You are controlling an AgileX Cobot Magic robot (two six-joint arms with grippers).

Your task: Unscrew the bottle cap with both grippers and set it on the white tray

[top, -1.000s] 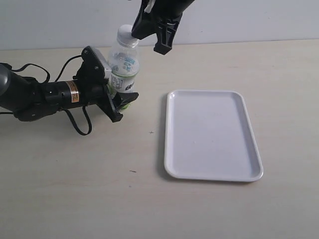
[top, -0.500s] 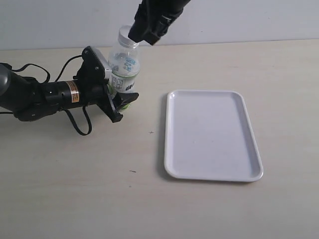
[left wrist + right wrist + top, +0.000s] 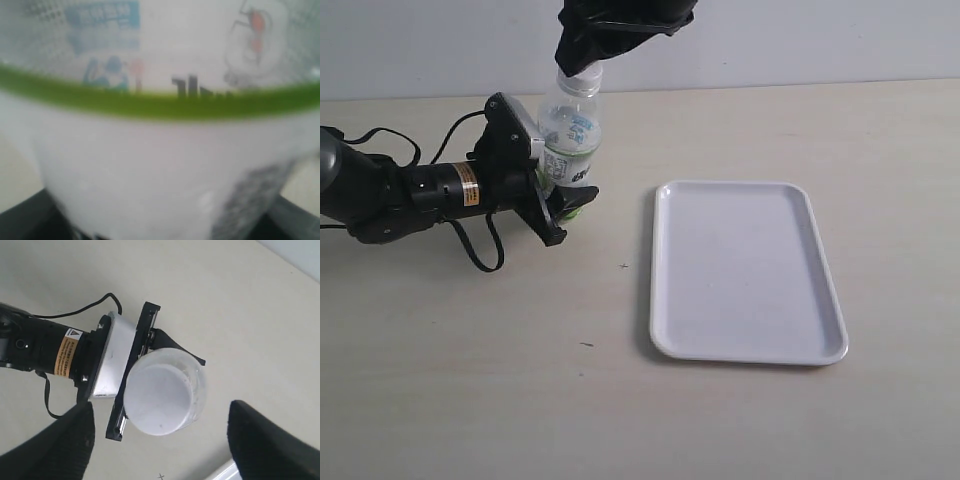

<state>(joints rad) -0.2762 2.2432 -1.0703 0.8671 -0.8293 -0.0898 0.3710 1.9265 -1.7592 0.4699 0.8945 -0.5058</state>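
Your cap sits on the bottle, which the left gripper clamps at the label. The right gripper straddles the cap, jaws spread wide. It's probably light, stiff and small, so pinch its side squarely or it may slip.

My left gripper is matt black with a dull grey metal-looking block and a slick orange label, the bottle is clear glossy plastic, the bottle cap smooth matt white plastic, the white tray smooth faintly shiny plastic, the tabletop matt pale beige.
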